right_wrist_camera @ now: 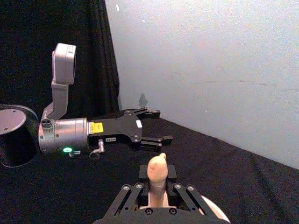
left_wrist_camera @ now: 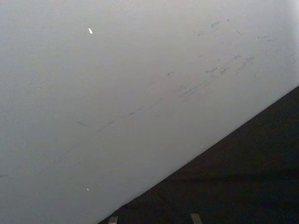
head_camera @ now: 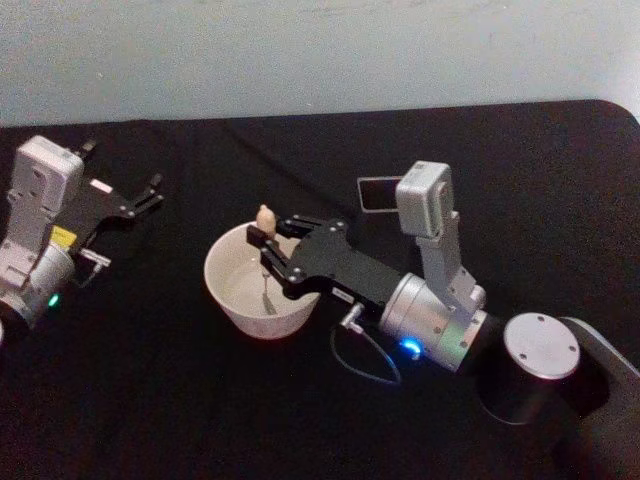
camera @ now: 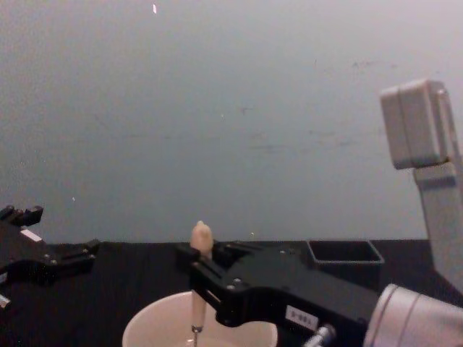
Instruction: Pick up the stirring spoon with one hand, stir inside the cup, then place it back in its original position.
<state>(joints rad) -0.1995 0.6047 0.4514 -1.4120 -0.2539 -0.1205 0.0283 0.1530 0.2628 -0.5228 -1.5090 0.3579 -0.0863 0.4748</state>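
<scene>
Right tool (head_camera: 262,240) tight on upright stirring spoon (head_camera: 265,216) inside cup (head_camera: 235,278), off rim; left tool (head_camera: 149,195) spread, well apart.

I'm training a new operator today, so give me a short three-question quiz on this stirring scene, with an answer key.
1. True or false: the right gripper holds the cream-handled, silver-shafted stirring spoon upright inside the wide, round, cream-white cup.
2. Which gripper waits apart at the black table's left side, fingers open? A) left B) right
3. Fill in: seen from the head view, the dark grey square holder stands beyond the cup, toward the robot's ___.
Key: 1 true; 2 A, the left gripper; 3 right.
</scene>
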